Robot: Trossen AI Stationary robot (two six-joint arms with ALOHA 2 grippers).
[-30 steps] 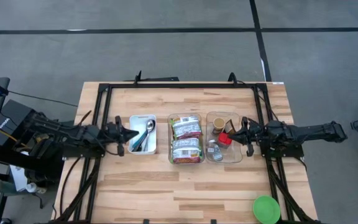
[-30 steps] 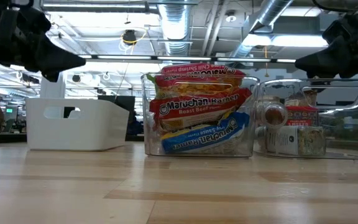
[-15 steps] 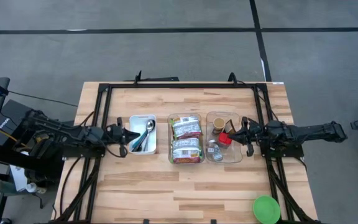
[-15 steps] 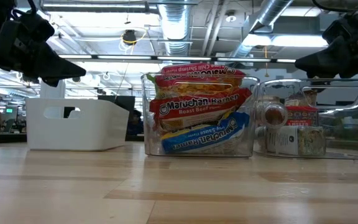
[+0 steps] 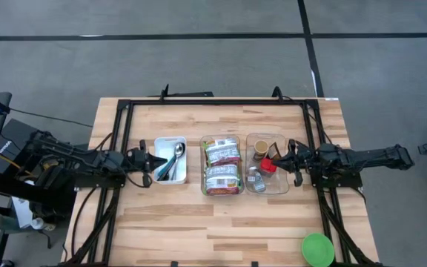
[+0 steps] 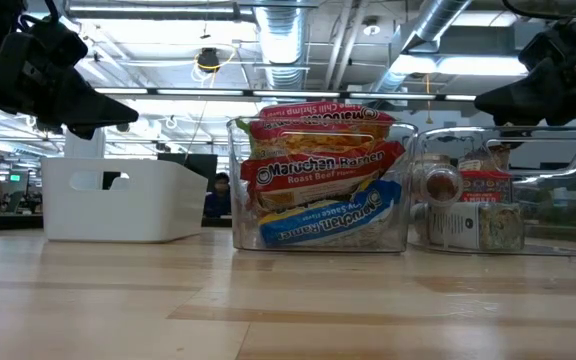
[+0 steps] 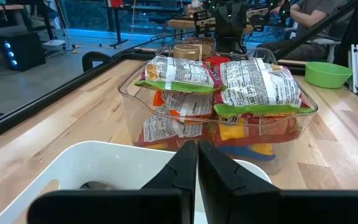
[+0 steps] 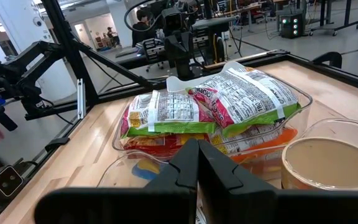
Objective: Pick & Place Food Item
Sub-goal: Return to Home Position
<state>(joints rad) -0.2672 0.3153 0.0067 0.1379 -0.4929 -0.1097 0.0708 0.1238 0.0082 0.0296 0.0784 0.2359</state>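
Several ramen packets (image 5: 222, 165) lie stacked in the middle clear bin (image 5: 203, 141); they also show in the low view (image 6: 318, 175) and in both wrist views (image 7: 216, 81) (image 8: 229, 99). My left gripper (image 5: 150, 165) is shut and empty, in the air over the left rim of the white bin (image 5: 159, 179). In the left wrist view its fingertips (image 7: 197, 144) point toward the ramen bin. My right gripper (image 5: 278, 159) is shut and empty, in the air over the right side of the right clear bin (image 5: 280, 190). In its own view (image 8: 197, 143) it points toward the ramen.
The white bin holds spoons (image 5: 175, 157). The right clear bin holds a brown-lidded cup (image 5: 261, 152), a red-topped item (image 5: 267, 166) and a small labelled bottle. A green bowl (image 5: 317, 249) sits at the near right corner. A black frame (image 5: 213, 104) edges the table.
My left gripper has come down a little over the white bin's left rim, still shut. It has kept still in the last half second.
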